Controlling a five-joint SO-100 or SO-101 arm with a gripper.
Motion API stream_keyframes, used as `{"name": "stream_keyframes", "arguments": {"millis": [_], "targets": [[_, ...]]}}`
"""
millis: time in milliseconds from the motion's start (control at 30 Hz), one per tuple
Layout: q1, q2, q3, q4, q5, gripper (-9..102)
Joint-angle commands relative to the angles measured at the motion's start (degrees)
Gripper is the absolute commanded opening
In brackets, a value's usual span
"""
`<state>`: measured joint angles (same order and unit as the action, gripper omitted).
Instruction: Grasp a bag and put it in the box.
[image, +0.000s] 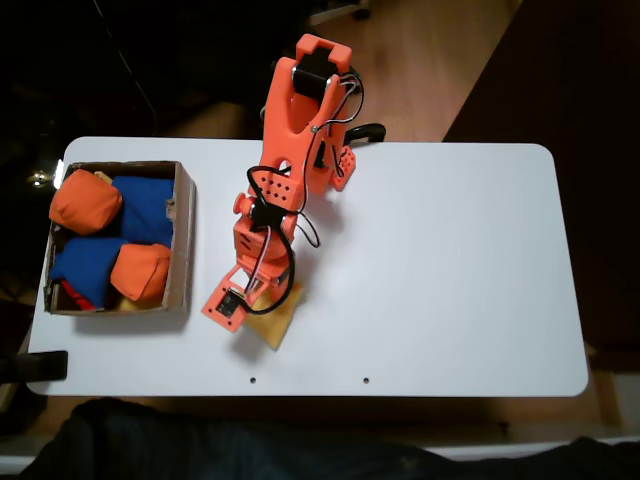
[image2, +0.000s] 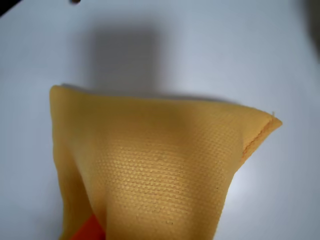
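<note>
The white counter (image: 450, 270) carries all. At its left side in the fixed view stands the box (image: 184, 240), already with orange beanbags (image: 85, 200) and blue beanbags (image: 145, 210) inside. The bag (image2: 165, 170) lies on the counter near the front edge, just beside the box, under my fingers (image: 255, 305). Whether they pinch it or stand spread, I cannot tell. I think I should make sure of a firm hold on the bunched cloth, then lift high over the box wall.

Two orange beanbags (image: 86, 200), two blue beanbags (image: 140, 208)
</note>
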<state>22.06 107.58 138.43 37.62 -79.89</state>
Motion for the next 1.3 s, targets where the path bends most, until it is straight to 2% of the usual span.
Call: {"name": "stream_keyframes", "arguments": {"millis": [0,200,1000,1267], "targets": [[0.62,1.93,0.44,-1.76,2.46,7],[0.00,4.83,0.79,-2.99,7.73,0],[-1.85,18.98,2.29,-2.64,24.79,0],[-0.88,22.15,0.26,-1.93,34.28,0]]}}
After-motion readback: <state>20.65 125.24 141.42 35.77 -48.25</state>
